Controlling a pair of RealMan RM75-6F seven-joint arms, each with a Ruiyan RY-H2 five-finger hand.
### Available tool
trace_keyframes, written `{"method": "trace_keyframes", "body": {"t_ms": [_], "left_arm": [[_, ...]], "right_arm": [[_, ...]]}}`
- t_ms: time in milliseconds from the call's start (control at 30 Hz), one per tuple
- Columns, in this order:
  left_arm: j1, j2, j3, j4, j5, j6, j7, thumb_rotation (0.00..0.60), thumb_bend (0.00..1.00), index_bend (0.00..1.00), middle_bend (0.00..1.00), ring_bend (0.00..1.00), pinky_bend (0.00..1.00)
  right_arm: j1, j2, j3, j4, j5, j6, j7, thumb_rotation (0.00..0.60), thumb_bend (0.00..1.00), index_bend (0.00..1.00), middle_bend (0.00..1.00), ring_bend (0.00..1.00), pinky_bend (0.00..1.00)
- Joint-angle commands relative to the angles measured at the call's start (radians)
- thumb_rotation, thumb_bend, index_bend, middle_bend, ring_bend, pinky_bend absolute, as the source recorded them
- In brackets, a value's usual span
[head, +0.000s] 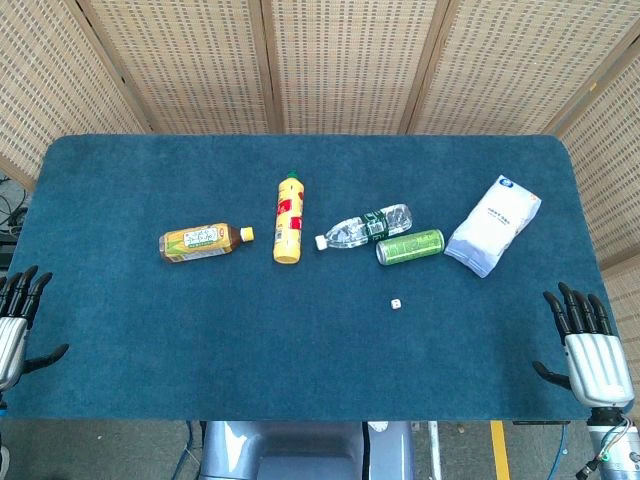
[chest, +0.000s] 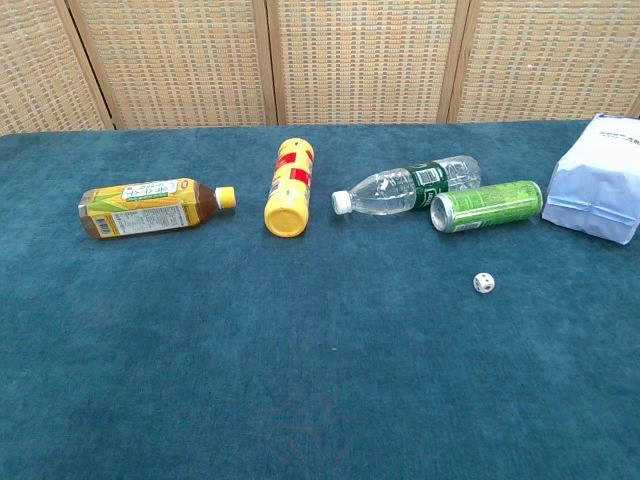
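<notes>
From my seat the blue felt table (head: 300, 330) fills a little over half of the head view. Largest on it is the white pouch (head: 494, 225) at right of centre, lying flat. Then the yellow squeeze bottle (head: 288, 218) just left of centre, the tea bottle (head: 204, 241) further left, and the clear water bottle (head: 364, 227) touching the green can (head: 410, 246); all four lie on their sides. Smallest is the white die (head: 396, 303), below the can and apart from it.

My left hand (head: 16, 320) sits at the lower left edge, my right hand (head: 588, 345) at the lower right; both are spread, fingers apart, holding nothing, well apart from every item. The pouch is nearest the right hand, the tea bottle nearest the left.

My worry is rolling: I judge that a nudge from a fingertip could send any bottle or the can away, and bumping the can would likely shift the water bottle leaning against it. The die looks too small to pinch cleanly.
</notes>
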Motion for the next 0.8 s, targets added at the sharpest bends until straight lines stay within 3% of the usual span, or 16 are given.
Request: {"method": "trace_keyframes", "body": {"t_ms": [33, 800], "left_arm": [[0.000, 0.000, 0.001, -0.001, 0.000, -0.001, 0.001, 0.600, 0.12, 0.00, 0.00, 0.00, 0.00], [0.022, 0.009, 0.011, -0.026, 0.017, 0.034, 0.014, 0.600, 0.13, 0.00, 0.00, 0.00, 0.00]], "right_arm": [[0.000, 0.000, -0.001, 0.000, -0.002, 0.000, 0.000, 0.600, 0.13, 0.05, 0.00, 0.00, 0.00], [0.003, -0.005, -0.001, 0.000, -0.005, -0.003, -0.008, 0.600, 0.13, 0.05, 0.00, 0.00, 0.00]]}}
